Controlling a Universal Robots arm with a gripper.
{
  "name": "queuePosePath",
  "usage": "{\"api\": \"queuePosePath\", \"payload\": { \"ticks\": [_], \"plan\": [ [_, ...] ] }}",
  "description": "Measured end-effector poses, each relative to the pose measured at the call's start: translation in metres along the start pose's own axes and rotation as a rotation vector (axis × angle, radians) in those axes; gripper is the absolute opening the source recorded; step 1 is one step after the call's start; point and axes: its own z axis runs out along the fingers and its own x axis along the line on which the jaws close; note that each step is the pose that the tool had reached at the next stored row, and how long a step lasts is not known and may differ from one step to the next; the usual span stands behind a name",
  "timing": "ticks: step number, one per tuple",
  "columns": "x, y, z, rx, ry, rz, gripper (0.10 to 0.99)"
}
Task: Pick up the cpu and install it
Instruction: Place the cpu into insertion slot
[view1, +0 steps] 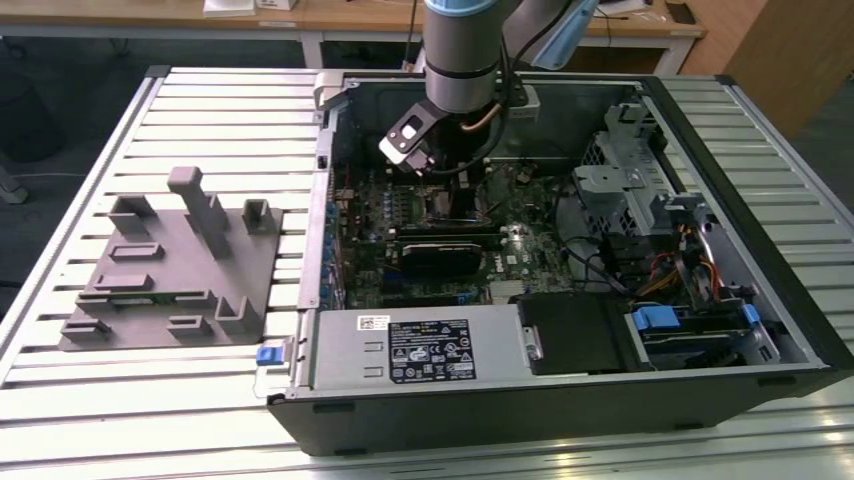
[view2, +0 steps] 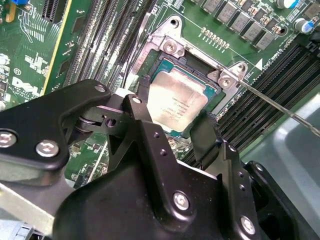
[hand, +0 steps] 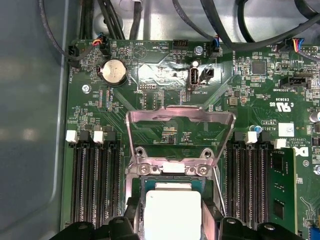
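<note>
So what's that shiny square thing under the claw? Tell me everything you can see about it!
That is the cpu: a thin, flat square chip with a pale silvery metal top, faint print on it and a green rim. It lies in its socket on the green motherboard, with the socket's metal lid swung open. The claw sits close over it; whether it grips the chip, I cannot tell.
</note>
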Motion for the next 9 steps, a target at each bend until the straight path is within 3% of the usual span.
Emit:
{"api": "queuePosePath", "payload": {
  "ticks": [9],
  "plan": [
    [0.0001, 0.0006, -0.0082, 0.000, 0.0001, 0.000, 0.604]
  ]
}}
